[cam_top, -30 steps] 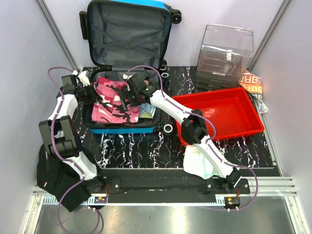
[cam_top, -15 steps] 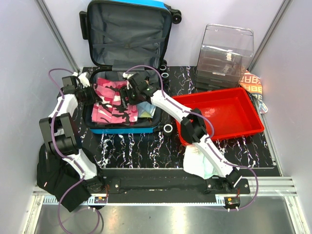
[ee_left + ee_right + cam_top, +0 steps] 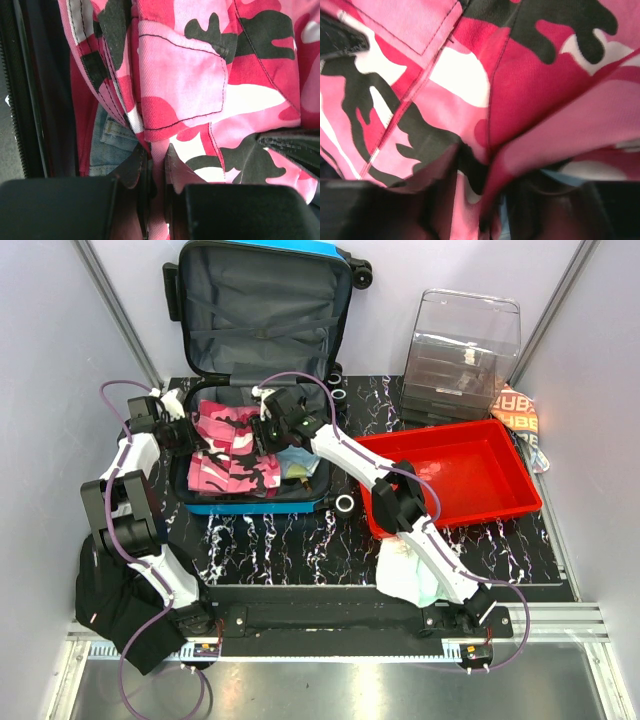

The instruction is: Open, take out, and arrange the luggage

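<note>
my right gripper (image 3: 476, 200) is partly open around a fold of the pink camo garment (image 3: 225, 455) at 2 o'clock, left gripper (image 3: 155, 185) grasping it at 9, so lift-out from the luggage (image 3: 262, 315) isn't ready yet.

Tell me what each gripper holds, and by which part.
Only the left gripper holds the pink camouflage garment in the blue suitcase: the left gripper pinches a fold at its left edge, the right gripper is partly open around a fold near its right side.

Bright, even light from above, faint shadows on the marbled table (image 3: 300, 540). The pink camouflage cloth (image 3: 190, 85) is crisp in the left wrist view; the right one is soft, its dark fingers (image 3: 370, 210) blurred.
</note>
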Controlling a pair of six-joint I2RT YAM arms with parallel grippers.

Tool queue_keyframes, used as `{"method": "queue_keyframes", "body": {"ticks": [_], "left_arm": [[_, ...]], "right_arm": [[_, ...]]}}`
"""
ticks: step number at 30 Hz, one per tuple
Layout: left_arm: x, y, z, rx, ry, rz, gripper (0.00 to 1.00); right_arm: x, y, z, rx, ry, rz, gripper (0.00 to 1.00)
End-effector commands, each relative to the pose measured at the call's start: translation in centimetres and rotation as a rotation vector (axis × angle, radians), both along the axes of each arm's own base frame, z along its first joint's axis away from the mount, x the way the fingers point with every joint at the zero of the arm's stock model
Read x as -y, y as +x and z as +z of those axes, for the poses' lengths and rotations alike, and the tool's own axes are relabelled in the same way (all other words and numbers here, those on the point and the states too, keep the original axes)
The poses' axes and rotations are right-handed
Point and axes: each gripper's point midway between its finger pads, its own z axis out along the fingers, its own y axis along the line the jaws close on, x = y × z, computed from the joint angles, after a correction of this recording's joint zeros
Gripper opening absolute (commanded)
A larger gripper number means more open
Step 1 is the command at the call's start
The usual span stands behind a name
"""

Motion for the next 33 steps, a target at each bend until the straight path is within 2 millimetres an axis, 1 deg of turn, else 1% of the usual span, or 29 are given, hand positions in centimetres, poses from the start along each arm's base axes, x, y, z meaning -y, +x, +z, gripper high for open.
{"method": "queue_keyframes", "body": {"ticks": [1, 2, 3, 4, 5, 6, 7, 8, 9, 10, 12, 13, 16, 17, 19, 20, 21, 23, 26, 27, 28, 30, 32, 33], "left_arm": [[-0.5, 1.4, 2.3, 0.104, 0.033, -0.014, 0.0], [-0.5, 1.4, 2.4, 0.107, 0.034, -0.014, 0.0], [-0.5, 1.4, 2.3, 0.106, 0.035, -0.013, 0.0], [-0.5, 1.4, 2.4, 0.106, 0.035, -0.013, 0.0], [-0.5, 1.4, 2.5, 0.108, 0.036, -0.013, 0.0], [-0.6, 1.4, 2.5, 0.108, 0.038, -0.013, 0.0], [-0.6, 1.5, 2.6, 0.109, 0.039, -0.012, 0.0], [-0.6, 1.5, 2.6, 0.109, 0.041, -0.011, 0.0], [-0.6, 1.5, 2.5, 0.106, 0.04, -0.011, 0.0], [-0.7, 1.5, 2.6, 0.108, 0.043, -0.009, 0.0], [-0.6, 1.4, 2.5, 0.104, 0.04, -0.01, 0.0], [-0.6, 1.4, 2.5, 0.103, 0.04, -0.01, 0.0], [-0.7, 1.4, 2.4, 0.102, 0.041, -0.009, 0.0], [-0.6, 1.4, 2.4, 0.101, 0.039, -0.01, 0.0], [-0.7, 1.5, 2.3, 0.101, 0.039, -0.01, 0.0], [-0.6, 1.5, 2.3, 0.1, 0.037, -0.012, 0.0], [-0.6, 1.5, 2.2, 0.098, 0.035, -0.013, 0.0], [-0.6, 1.6, 2.3, 0.1, 0.037, -0.012, 0.0], [-0.6, 1.5, 2.4, 0.102, 0.037, -0.012, 0.0], [-0.7, 1.6, 2.5, 0.103, 0.039, -0.011, 0.0], [-0.7, 1.5, 2.4, 0.1, 0.039, -0.01, 0.0], [-0.8, 1.5, 2.5, 0.099, 0.04, -0.008, 0.0], [-0.7, 1.5, 2.3, 0.095, 0.039, -0.009, 0.0], [-0.7, 1.4, 2.2, 0.092, 0.038, -0.009, 0.0]], "right_arm": [[-0.3, 0.1, 6.2, 0.171, 0.013, -0.008, 0.49], [-0.3, 0.2, 6.7, 0.202, -0.003, -0.001, 0.49], [-0.8, -0.4, 6.9, 0.218, -0.012, 0.01, 0.5], [-0.9, -0.4, 7.2, 0.246, -0.03, 0.0, 0.5], [-1.2, -0.6, 8.2, 0.289, -0.037, 0.012, 0.5], [-1.3, -0.5, 8.5, 0.323, -0.056, -0.004, 0.51], [-2.0, -1.3, 8.8, 0.346, -0.065, 0.009, 0.51], [-2.3, -1.5, 9.5, 0.384, -0.074, 0.016, 0.51], [-2.2, -1.3, 9.6, 0.407, -0.094, -0.002, 0.51], [-2.6, -1.8, 9.3, 0.419, -0.106, 0.007, 0.52], [-2.7, -1.8, 9.4, 0.442, -0.121, 0.006, 0.52], [-2.9, -1.9, 8.9, 0.442, -0.13, 0.011, 0.52], [-3.1, -2.2, 8.7, 0.482, -0.169, 0.023, 0.55], [-3.5, -2.6, 8.7, 0.505, -0.183, 0.039, 0.58], [-3.6, -2.6, 8.5, 0.538, -0.213, 0.036, 0.66], [-3.7, -2.5, 8.3, 0.549, -0.223, 0.043, 0.68], [-3.9, -2.8, 8.1, 0.542, -0.218, 0.057, 0.69], [-4.1, -2.7, 7.4, 0.533, -0.218, 0.067, 0.68], [-4.2, -2.5, 5.9, 0.458, -0.179, 0.066, 0.67], [-3.8, -1.9, 5.4, 0.425, -0.162, 0.059, 0.65], [-3.6, -1.8, 4.5, 0.37, -0.146, 0.033, 0.64], [-3.0, -1.1, 3.7, 0.333, -0.14, 0.007, 0.63], [-2.0, -0.4, 2.5, 0.304, -0.163, -0.029, 0.63], [-1.6, 0.0, 2.3, 0.299, -0.17, -0.041, 0.62]]}}
